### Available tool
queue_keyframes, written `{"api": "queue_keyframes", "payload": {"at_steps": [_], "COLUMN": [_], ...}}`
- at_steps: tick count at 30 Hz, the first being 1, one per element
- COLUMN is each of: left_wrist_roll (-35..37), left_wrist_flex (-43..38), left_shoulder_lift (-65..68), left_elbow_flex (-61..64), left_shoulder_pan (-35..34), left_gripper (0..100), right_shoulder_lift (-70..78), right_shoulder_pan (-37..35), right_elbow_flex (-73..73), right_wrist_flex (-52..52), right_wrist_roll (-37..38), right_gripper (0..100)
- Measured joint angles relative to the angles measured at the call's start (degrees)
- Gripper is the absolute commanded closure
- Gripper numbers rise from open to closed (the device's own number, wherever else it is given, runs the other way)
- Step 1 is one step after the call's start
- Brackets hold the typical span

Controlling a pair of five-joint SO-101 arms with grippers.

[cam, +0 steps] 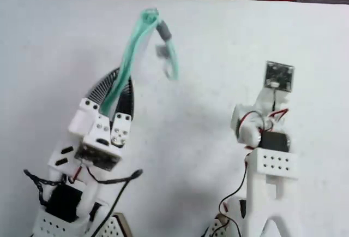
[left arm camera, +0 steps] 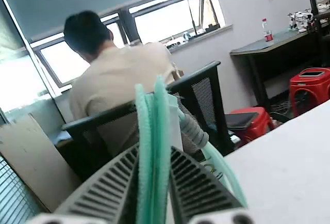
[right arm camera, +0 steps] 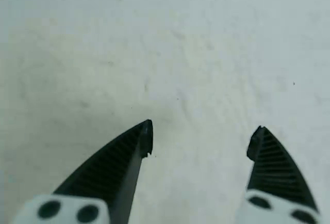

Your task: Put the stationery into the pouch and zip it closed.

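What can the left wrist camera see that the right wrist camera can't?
Left wrist view: the left gripper shut on the green-edged pouch, and the room behind it, with a black chair, windows and a red stool.
Right wrist view: the right gripper, open and empty, above the white table.
Both: the white table, and that arm's own dark ribbed fingers at the front.

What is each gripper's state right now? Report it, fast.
Left gripper: shut on the pouch.
Right gripper: open, holding nothing, over the table.
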Motion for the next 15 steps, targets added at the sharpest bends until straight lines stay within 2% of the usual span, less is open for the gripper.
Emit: {"api": "queue_keyframes", "payload": {"at_steps": [4, 9, 15], "left_wrist_roll": [-7.3, -9.5, -10.1], "left_wrist_flex": [-9.3, -24.4, -27.1], "left_shoulder_lift": [9.0, 30.8, 57.5], "left_elbow_flex": [-0.5, -8.7, -25.4], "left_shoulder_pan": [-1.7, -3.9, -3.7], "left_gripper": [98, 98, 98], "right_shoulder_lift": [0.0, -0.1, -0.1], "right_shoulder_pan": [-0.1, -0.4, -0.4], "right_elbow_flex": [3.5, 4.4, 4.7], "right_wrist_flex": [-4.1, -5.4, -5.5], "right_wrist_roll": [-0.4, -0.4, -0.4], "right_gripper": [70.4, 70.4, 70.4]}}
